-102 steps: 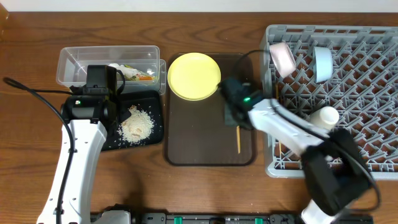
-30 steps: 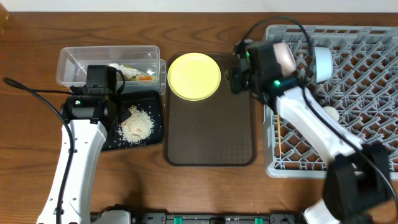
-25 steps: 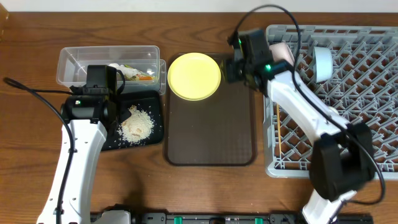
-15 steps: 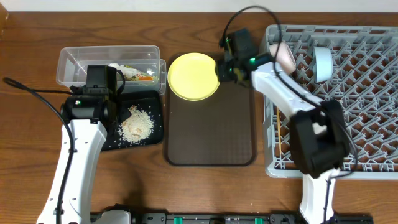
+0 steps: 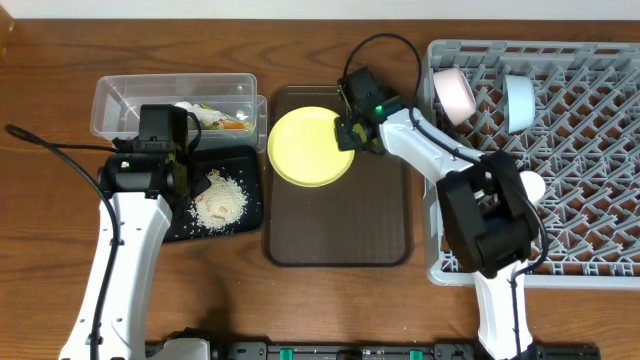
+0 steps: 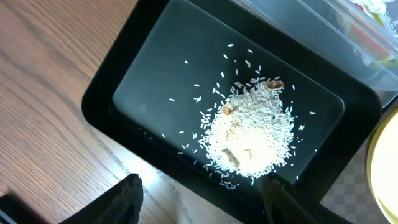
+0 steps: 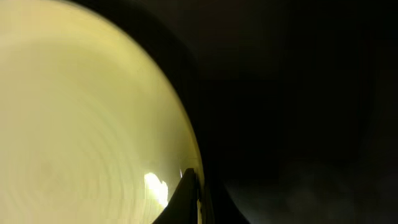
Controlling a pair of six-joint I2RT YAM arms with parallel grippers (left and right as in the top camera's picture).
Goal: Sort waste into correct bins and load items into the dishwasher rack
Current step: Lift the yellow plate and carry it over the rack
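Observation:
The round yellow plate (image 5: 305, 150) lies on the far part of the dark brown serving tray (image 5: 340, 225). My right gripper (image 5: 350, 125) sits on the plate's far right rim and appears shut on it. In the right wrist view the plate (image 7: 81, 124) fills the left half, with one finger (image 7: 189, 199) at its rim. My left gripper (image 6: 205, 208) is open and empty over the black tray (image 6: 155, 68), which holds the rice heap (image 6: 252, 137). The wrapper scrap (image 5: 215, 117) lies in the clear tub (image 5: 130, 100).
The grey rack (image 5: 580, 150) stands at the right with a pale pink bowl (image 5: 453, 95), a light blue bowl (image 5: 518, 100) and a pale cup (image 5: 527, 185) in it. My right arm stretches over the rack's left side and hides the chopsticks.
My right gripper has swung from the rack to the plate's far right rim. The plate has shifted toward the front of the serving tray. The left arm has not moved.

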